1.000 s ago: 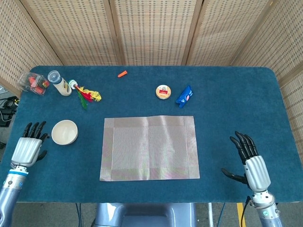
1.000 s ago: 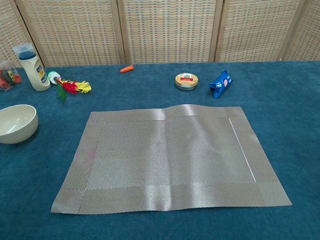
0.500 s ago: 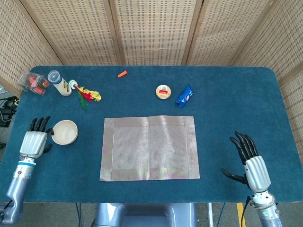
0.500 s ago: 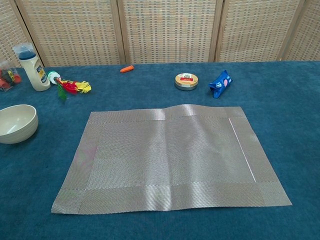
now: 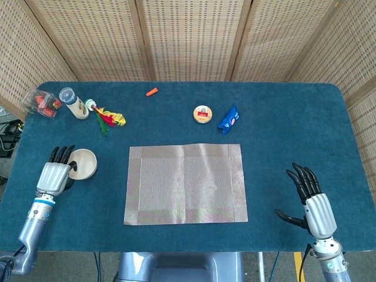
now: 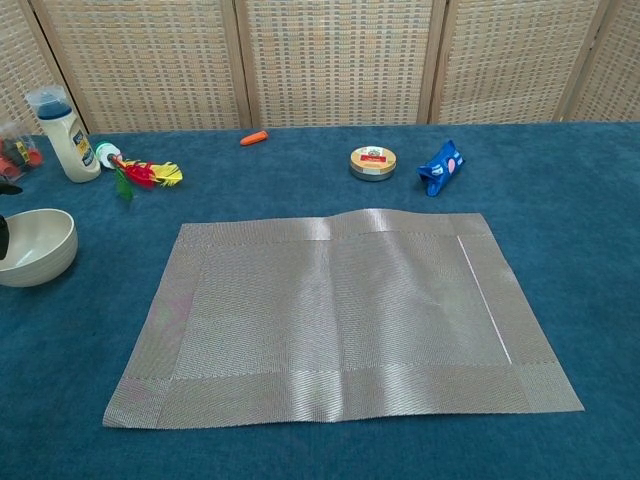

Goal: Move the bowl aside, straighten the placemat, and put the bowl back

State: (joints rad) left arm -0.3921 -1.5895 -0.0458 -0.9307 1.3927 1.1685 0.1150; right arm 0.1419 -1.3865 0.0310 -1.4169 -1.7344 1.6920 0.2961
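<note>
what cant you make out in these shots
- Left hand: head view leaves unclear whether it grips the bowl; the chest view's left edge cuts it off.
- Right hand: outside the chest view.
- Round tin: label too small to read.
- Clear packet: contents unclear.

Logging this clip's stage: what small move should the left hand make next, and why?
Probably close the left hand on the bowl. Its fingertips sit at the bowl's left rim, the placemat lies flat and square, and the bowl is still off it, so returning the bowl remains.
</note>
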